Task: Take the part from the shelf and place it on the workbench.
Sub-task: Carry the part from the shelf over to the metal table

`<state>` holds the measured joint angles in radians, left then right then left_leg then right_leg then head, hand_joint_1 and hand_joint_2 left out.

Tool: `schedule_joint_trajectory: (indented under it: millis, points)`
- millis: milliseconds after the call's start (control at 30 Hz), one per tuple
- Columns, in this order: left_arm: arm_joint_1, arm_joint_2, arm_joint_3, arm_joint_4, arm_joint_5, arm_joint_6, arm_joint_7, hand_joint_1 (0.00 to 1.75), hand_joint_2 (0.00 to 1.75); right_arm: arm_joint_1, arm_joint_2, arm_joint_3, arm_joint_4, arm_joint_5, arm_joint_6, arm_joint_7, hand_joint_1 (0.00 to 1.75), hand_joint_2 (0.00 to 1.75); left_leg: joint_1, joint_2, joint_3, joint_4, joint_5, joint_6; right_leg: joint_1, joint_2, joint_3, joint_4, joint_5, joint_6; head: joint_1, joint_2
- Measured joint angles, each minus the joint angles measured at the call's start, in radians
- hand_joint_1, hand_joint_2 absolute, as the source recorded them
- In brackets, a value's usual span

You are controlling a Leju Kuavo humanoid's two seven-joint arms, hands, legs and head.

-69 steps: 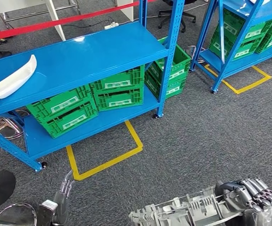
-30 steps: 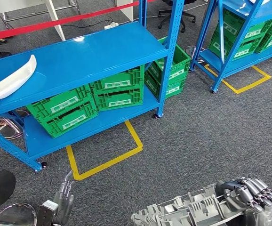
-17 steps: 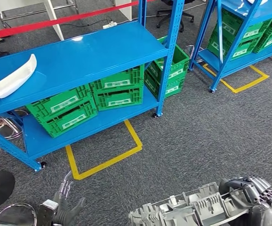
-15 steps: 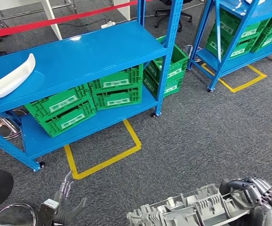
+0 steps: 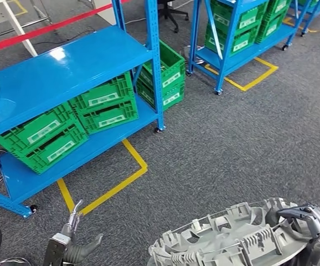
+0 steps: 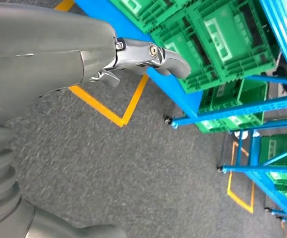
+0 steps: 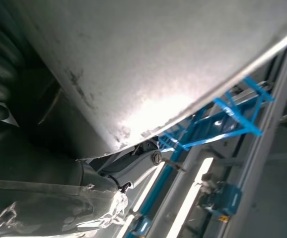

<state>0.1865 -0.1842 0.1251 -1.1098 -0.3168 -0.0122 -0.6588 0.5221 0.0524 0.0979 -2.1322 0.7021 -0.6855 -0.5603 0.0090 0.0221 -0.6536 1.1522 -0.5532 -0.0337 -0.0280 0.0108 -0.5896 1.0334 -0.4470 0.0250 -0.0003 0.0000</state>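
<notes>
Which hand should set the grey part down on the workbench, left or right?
Right. The right hand already grips the grey ribbed part at its end, while the left hand hangs low, fingers spread, holding nothing.

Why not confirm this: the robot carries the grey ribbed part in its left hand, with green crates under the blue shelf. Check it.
Wrong hand. The head view shows the right hand gripping the grey ribbed part; the left hand holds nothing. The green crates do sit under the blue shelf.
</notes>
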Motion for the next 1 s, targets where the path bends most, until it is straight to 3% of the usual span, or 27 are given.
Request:
schedule_joint_trajectory:
  millis: [33,67,100,167,233,267,300,367,400,433,500,533,567,600,633,667,700,733,767,800,867,900,933,1000]
  points:
    - [0.001,-0.001,0.004,-0.001,0.000,0.000,0.000,0.00,1.75,-0.001,0.003,-0.002,0.002,0.000,0.000,0.000,1.75,1.75,-0.001,-0.010,-0.014,0.064,-0.042,0.001,0.002,0.011,-0.017,0.000,0.013,-0.002,-0.001,0.000]
    - [0.001,-0.002,0.008,-0.001,0.000,0.000,0.000,0.00,1.75,-0.002,0.005,-0.004,0.005,0.000,0.000,0.000,1.75,1.75,-0.002,-0.015,-0.018,0.110,-0.064,0.004,0.004,0.023,-0.033,0.001,0.025,-0.003,-0.001,0.000]
    - [0.000,-0.003,0.010,-0.001,0.000,0.000,0.000,0.00,1.75,-0.002,0.006,-0.005,0.007,-0.001,0.000,-0.001,1.75,1.75,-0.003,-0.019,-0.007,0.123,-0.064,0.009,0.007,0.036,-0.048,0.001,0.037,-0.003,-0.001,0.000]
    - [0.000,-0.005,0.014,-0.002,-0.001,0.000,0.000,0.00,1.75,-0.002,0.009,-0.008,0.011,-0.001,0.000,-0.002,1.75,1.75,-0.009,-0.032,0.064,0.046,-0.022,0.027,0.011,0.061,-0.076,0.001,0.061,-0.002,-0.001,0.000]
    - [-0.002,-0.007,0.019,-0.010,-0.008,-0.001,0.001,0.00,1.75,-0.002,0.014,-0.011,0.012,0.001,0.000,-0.004,1.75,1.75,-0.017,-0.077,0.162,-0.094,0.006,0.049,0.012,0.084,-0.097,0.000,0.085,0.003,0.000,0.000]
    - [-0.002,-0.009,0.023,-0.014,-0.013,-0.003,0.002,0.00,1.75,-0.001,0.018,-0.013,0.012,0.006,0.000,-0.005,1.75,1.75,-0.021,-0.095,0.194,-0.143,0.011,0.053,0.011,0.094,-0.102,-0.002,0.097,0.008,0.000,0.000]
    - [-0.004,-0.011,0.026,-0.018,-0.018,-0.007,0.006,0.00,1.75,-0.001,0.021,-0.015,0.013,0.011,0.000,-0.001,1.75,1.75,-0.024,-0.107,0.211,-0.172,0.011,0.053,0.010,0.103,-0.105,-0.006,0.109,0.014,-0.001,0.000]
    - [-0.005,-0.017,0.034,-0.020,-0.027,-0.020,0.015,0.00,1.75,0.003,0.023,-0.018,0.014,0.022,0.000,0.023,1.75,1.75,-0.024,-0.088,0.205,-0.181,0.027,0.052,0.008,0.120,-0.107,-0.021,0.134,0.027,-0.003,0.000]
    - [-0.005,-0.020,0.038,-0.021,-0.032,-0.026,0.021,0.00,1.75,0.006,0.024,-0.020,0.015,0.025,0.000,0.041,1.75,1.75,-0.023,-0.076,0.198,-0.185,0.039,0.056,0.008,0.110,-0.112,-0.020,0.129,0.031,-0.002,0.000]
    - [-0.005,-0.023,0.043,-0.022,-0.038,-0.031,0.027,0.00,1.75,0.008,0.024,-0.021,0.016,0.027,0.000,0.058,1.75,1.75,-0.021,-0.062,0.188,-0.188,0.052,0.062,0.009,0.088,-0.122,-0.005,0.102,0.034,0.002,0.000]
    - [0.001,-0.028,0.053,-0.025,-0.047,-0.044,0.042,0.00,1.75,0.007,0.024,-0.021,0.019,0.031,0.000,0.084,1.75,1.75,-0.020,-0.031,0.162,-0.190,0.077,0.070,0.010,0.026,-0.150,0.088,-0.008,0.042,0.007,0.000]
    - [0.007,-0.029,0.057,-0.025,-0.049,-0.052,0.050,0.00,1.75,0.006,0.024,-0.021,0.020,0.033,0.000,0.093,1.75,1.75,-0.020,-0.014,0.148,-0.189,0.088,0.072,0.008,0.008,-0.163,0.157,-0.060,0.048,0.009,0.000]
    - [0.014,-0.030,0.061,-0.026,-0.050,-0.060,0.058,0.00,1.75,0.005,0.024,-0.021,0.021,0.035,0.000,0.103,1.75,1.75,-0.020,0.004,0.133,-0.188,0.100,0.071,0.006,-0.001,-0.167,0.222,-0.087,0.054,0.010,0.000]
    - [0.021,-0.030,0.063,-0.026,-0.049,-0.068,0.063,0.00,1.75,0.005,0.024,-0.022,0.022,0.037,0.000,0.113,1.75,1.75,-0.020,0.022,0.117,-0.187,0.111,0.069,0.003,-0.005,-0.161,0.269,-0.086,0.060,0.010,0.000]
    - [0.026,-0.031,0.064,-0.026,-0.048,-0.074,0.066,0.00,1.75,0.005,0.024,-0.023,0.023,0.037,0.000,0.122,1.75,1.75,-0.019,0.039,0.101,-0.186,0.122,0.065,0.000,-0.009,-0.140,0.283,-0.061,0.066,0.010,0.000]
    - [0.029,-0.031,0.065,-0.026,-0.046,-0.081,0.067,0.00,1.75,0.005,0.024,-0.025,0.024,0.036,0.000,0.128,1.75,1.75,-0.018,0.053,0.086,-0.184,0.132,0.060,-0.004,-0.016,-0.101,0.260,-0.031,0.072,0.010,0.000]
    - [0.031,-0.031,0.066,-0.026,-0.043,-0.086,0.068,0.00,1.75,0.005,0.024,-0.028,0.024,0.034,0.000,0.132,1.75,1.75,-0.018,0.066,0.074,-0.180,0.139,0.053,-0.008,-0.031,-0.044,0.203,-0.016,0.078,0.010,0.000]
    - [0.032,-0.031,0.066,-0.028,-0.041,-0.092,0.067,0.00,1.75,0.004,0.024,-0.031,0.024,0.032,0.000,0.134,1.75,1.75,-0.019,0.075,0.063,-0.175,0.145,0.046,-0.008,-0.052,0.021,0.128,-0.024,0.084,0.012,0.000]
    - [0.033,-0.031,0.067,-0.030,-0.038,-0.097,0.067,0.00,1.75,0.003,0.024,-0.033,0.023,0.030,0.000,0.136,1.75,1.75,-0.020,0.083,0.057,-0.168,0.148,0.040,-0.006,-0.068,0.071,0.060,-0.044,0.079,0.012,0.000]
    - [0.033,-0.030,0.068,-0.032,-0.036,-0.102,0.066,0.00,1.75,0.003,0.024,-0.035,0.022,0.028,0.000,0.138,1.75,1.75,-0.022,0.090,0.054,-0.162,0.150,0.036,-0.004,-0.079,0.101,0.011,-0.068,0.070,0.011,0.000]
    - [0.034,-0.030,0.068,-0.034,-0.034,-0.110,0.065,0.00,1.75,0.004,0.023,-0.045,0.019,0.027,0.000,0.143,1.75,1.75,-0.021,0.103,0.053,-0.157,0.156,0.031,0.000,-0.070,0.102,-0.016,-0.081,0.042,0.006,0.000]
    - [0.034,-0.030,0.067,-0.034,-0.033,-0.113,0.065,0.00,1.75,0.005,0.022,-0.051,0.018,0.026,0.000,0.146,1.75,1.75,-0.018,0.095,0.051,-0.154,0.153,0.025,0.001,-0.062,0.093,-0.015,-0.078,0.033,0.003,0.000]
    - [0.035,-0.030,0.066,-0.034,-0.033,-0.117,0.065,0.00,1.75,0.005,0.022,-0.057,0.017,0.028,0.000,0.150,1.75,1.75,-0.014,0.074,0.046,-0.140,0.135,0.019,0.002,-0.053,0.085,-0.013,-0.071,0.024,0.001,0.000]
    - [0.035,-0.029,0.061,-0.034,-0.028,-0.123,0.064,0.00,1.75,0.002,0.021,-0.065,0.015,0.040,0.000,0.162,1.75,1.75,-0.010,0.017,0.019,-0.061,0.059,0.008,0.002,-0.034,0.066,-0.012,-0.053,0.008,-0.002,0.000]
